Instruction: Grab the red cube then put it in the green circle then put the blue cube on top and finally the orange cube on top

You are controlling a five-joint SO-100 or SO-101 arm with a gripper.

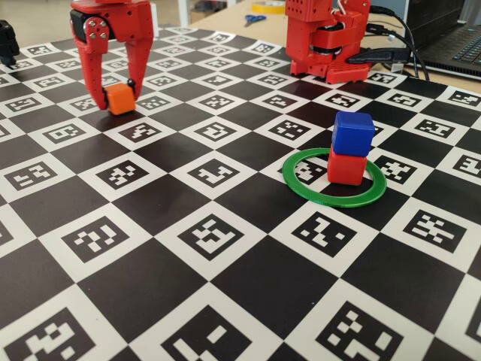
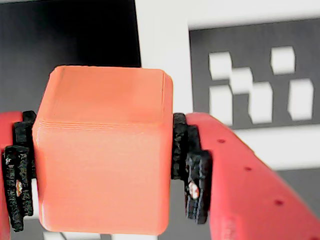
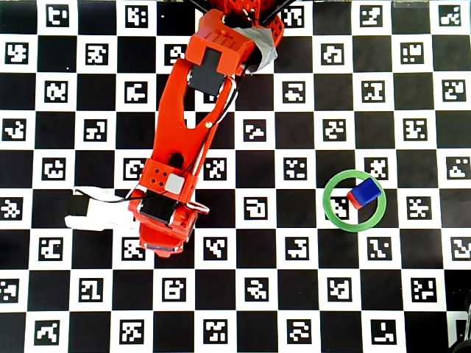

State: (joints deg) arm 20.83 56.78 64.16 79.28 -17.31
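Note:
The orange cube [image 1: 119, 98] sits between the red fingers of my gripper [image 1: 114, 99] at the far left of the board in the fixed view; its underside looks level with the board. In the wrist view the orange cube [image 2: 102, 150] fills the gap, and both black pads [image 2: 192, 167] press its sides. My gripper [image 2: 100, 170] is shut on it. To the right, the blue cube [image 1: 353, 133] rests on the red cube [image 1: 346, 166] inside the green circle [image 1: 301, 182]. From overhead, the blue cube [image 3: 365, 193] covers most of the red cube [image 3: 354, 204] within the green circle [image 3: 335, 217]; the arm hides the orange cube.
The board [image 1: 225, 286] is a black and white checker of printed markers. The arm's red base [image 1: 327, 41] stands at the back, with cables [image 1: 398, 37] and a laptop behind it. In the overhead view the arm [image 3: 195, 125] slants down to the left.

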